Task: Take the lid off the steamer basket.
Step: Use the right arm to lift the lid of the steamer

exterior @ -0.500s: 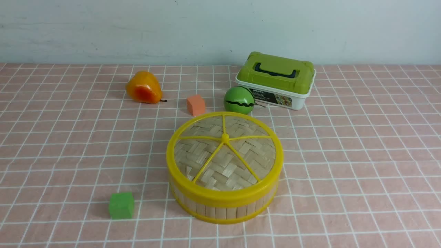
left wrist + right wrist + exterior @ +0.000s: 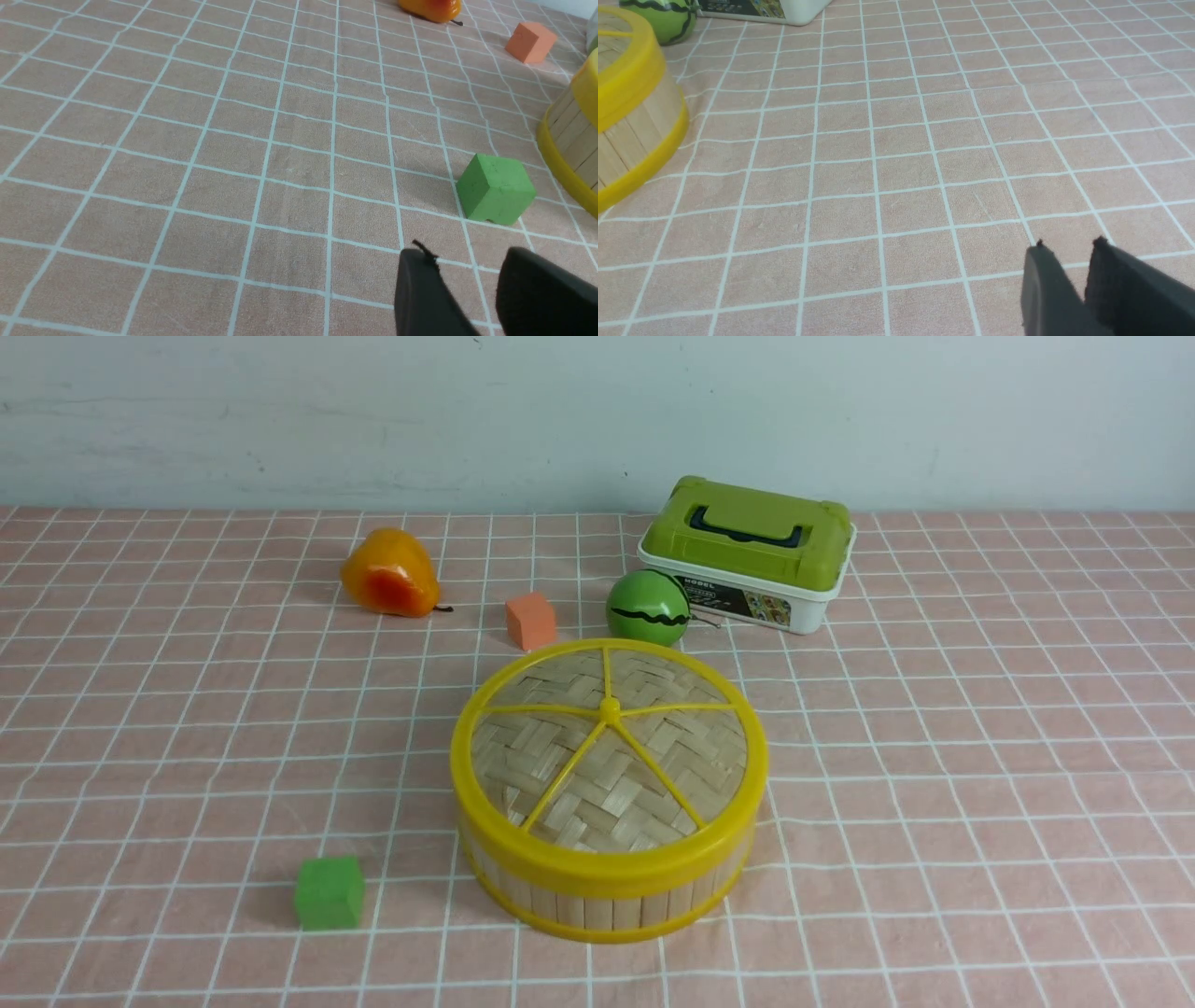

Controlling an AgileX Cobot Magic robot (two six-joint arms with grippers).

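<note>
On checked cloth (image 2: 943, 915) | pale-slatted steamer basket (image 2: 598, 913) | woven, yellow-rimmed lid (image 2: 616, 793) atop | left gripper (image 2: 467, 252), right gripper (image 2: 1070, 244) spread

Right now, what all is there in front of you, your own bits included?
Lid: one, pale with yellow rim, on the basket
Steamer basket: one, pale and yellow, centre
Pear: one, orange, far left
Small block: one, orange, behind the basket
Round fruit: one, green, behind the basket
Lidded box: one, green and white, at the back
Cube: one, green, near left
Tablecloth: one, pink with white grid, underneath
Grippers: two, dark, left and right
</note>
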